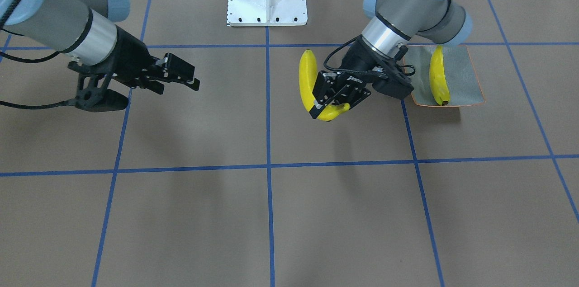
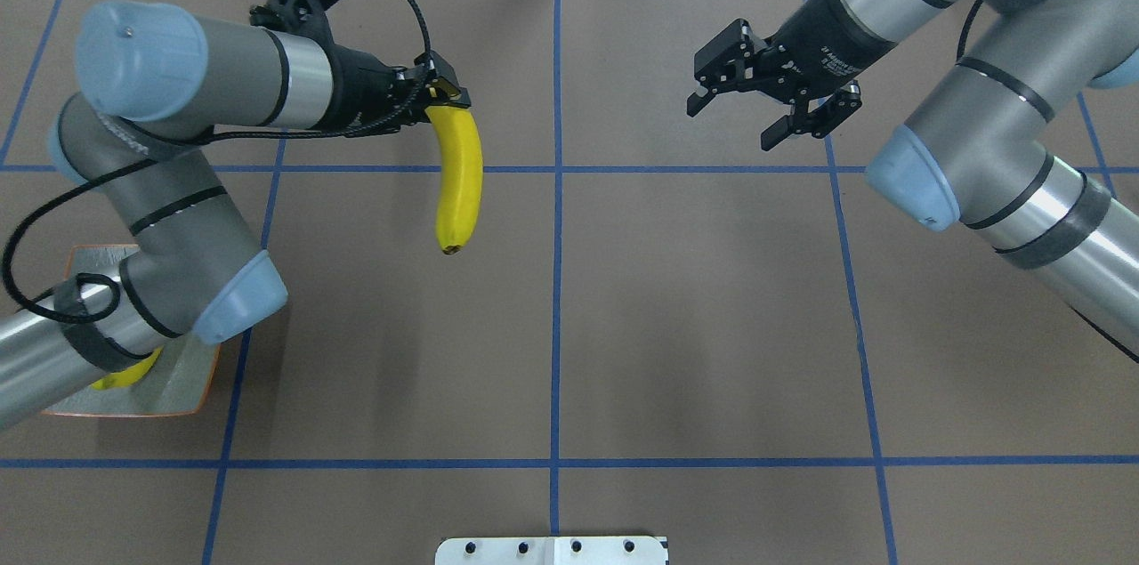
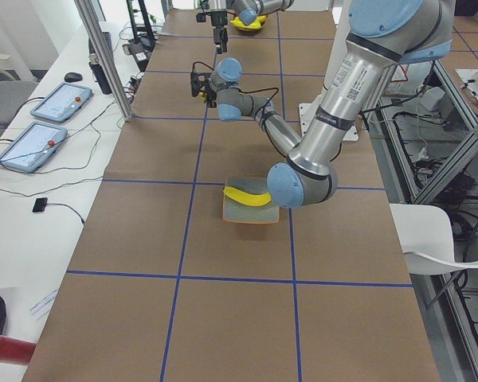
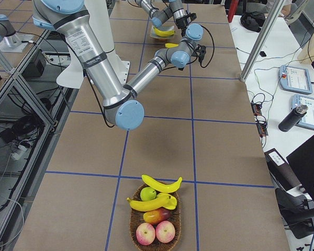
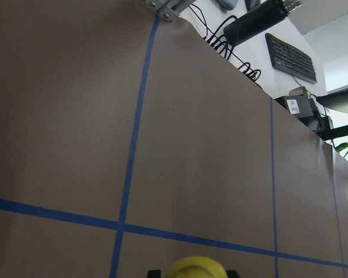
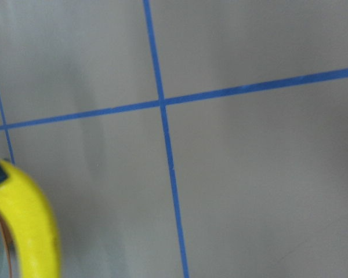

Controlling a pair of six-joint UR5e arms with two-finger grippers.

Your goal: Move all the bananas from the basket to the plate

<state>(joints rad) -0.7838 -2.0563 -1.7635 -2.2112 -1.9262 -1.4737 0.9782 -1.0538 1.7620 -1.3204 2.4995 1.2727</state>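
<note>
Banana (image 2: 459, 182) clamped by its end in left end effector (image 2: 443, 100), body jutting beyond; light, soft, bruisable, likely pivots; mid-body hold judged steadier. Right end effector (image 2: 731, 125) wide, empty.

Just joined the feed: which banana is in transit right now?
On the brown table, look to the robot's left of centre. The bright yellow curved banana sticks out of the black left gripper, clamped at one end. The other banana lies on the square grey-green orange-rimmed plate; this one is held clear of it.
</note>
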